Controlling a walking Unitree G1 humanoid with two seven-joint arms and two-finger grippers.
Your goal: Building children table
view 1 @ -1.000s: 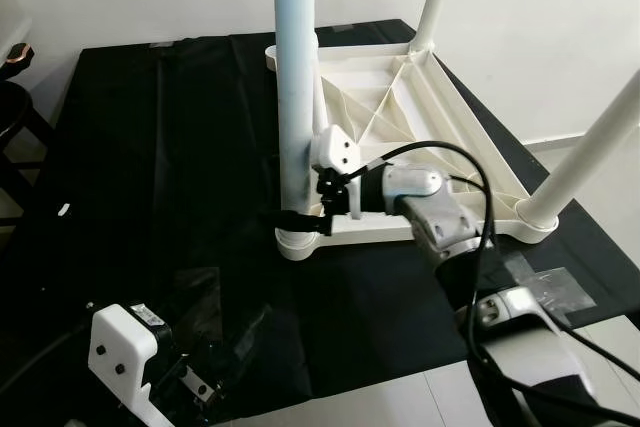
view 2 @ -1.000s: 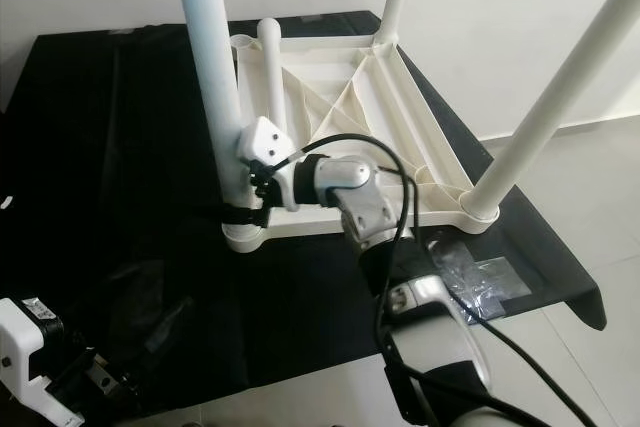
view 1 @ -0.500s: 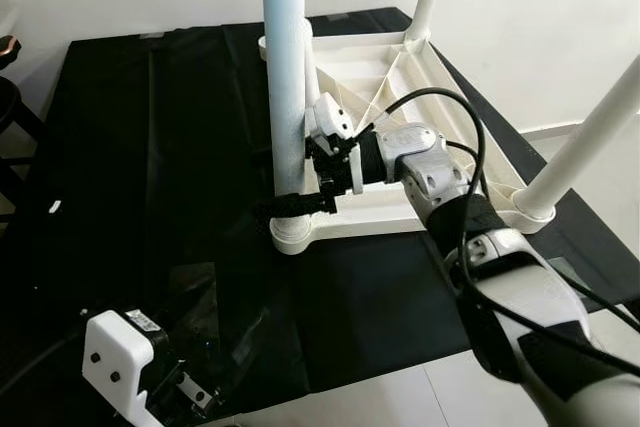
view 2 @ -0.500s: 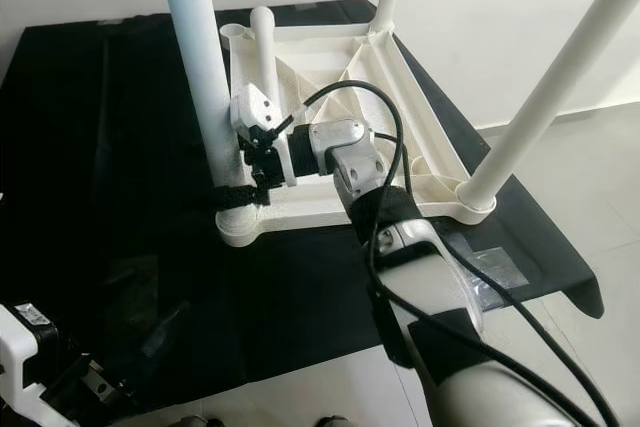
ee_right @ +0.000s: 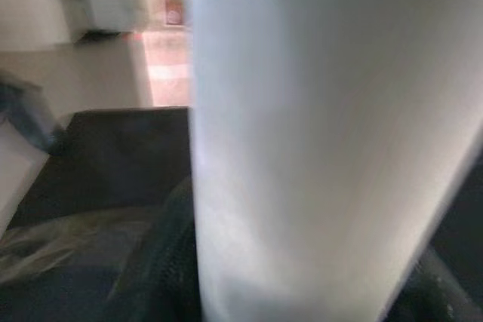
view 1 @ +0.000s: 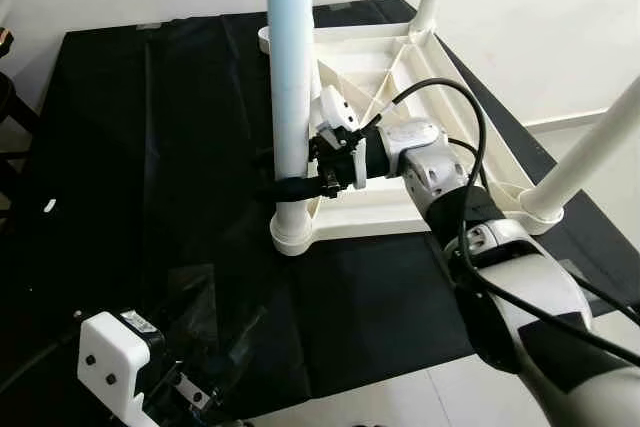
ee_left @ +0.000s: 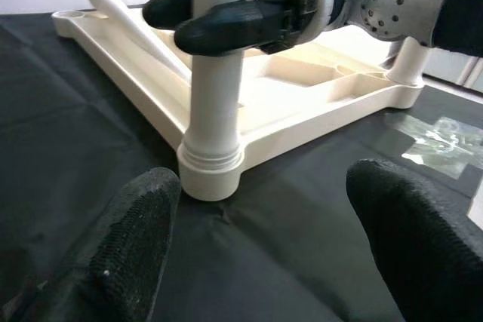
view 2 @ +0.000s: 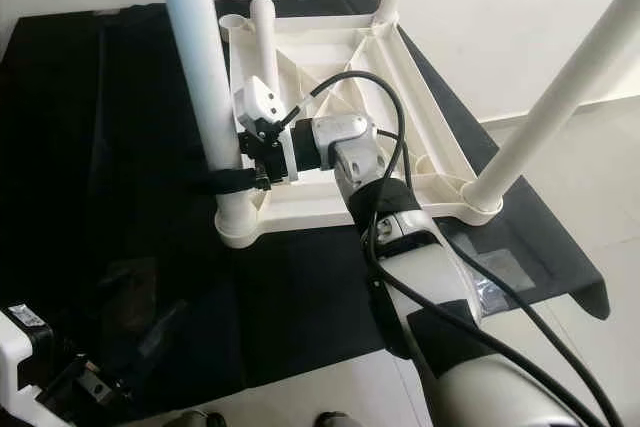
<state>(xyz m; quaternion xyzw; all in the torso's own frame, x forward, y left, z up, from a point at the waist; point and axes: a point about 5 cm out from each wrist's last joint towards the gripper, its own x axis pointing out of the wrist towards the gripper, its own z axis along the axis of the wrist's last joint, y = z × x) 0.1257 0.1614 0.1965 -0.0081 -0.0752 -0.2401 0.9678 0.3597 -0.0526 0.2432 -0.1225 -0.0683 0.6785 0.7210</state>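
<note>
The upturned tabletop (view 1: 395, 97) is laid on a black cloth (view 1: 150, 147), w/ the near leg (view 1: 288, 77) stood upright in its front-left corner socket (view 1: 293, 232) and pinched just above the socket by the right gripper (view 1: 290, 187). The left gripper (ee_left: 264, 239) is held low in front of that socket, fingers (ee_left: 136, 239) spread, nothing held. If torque is applied off-axis, the leg could be cross-threaded or the tabletop dragged across the cloth, since it isn't braced.
</note>
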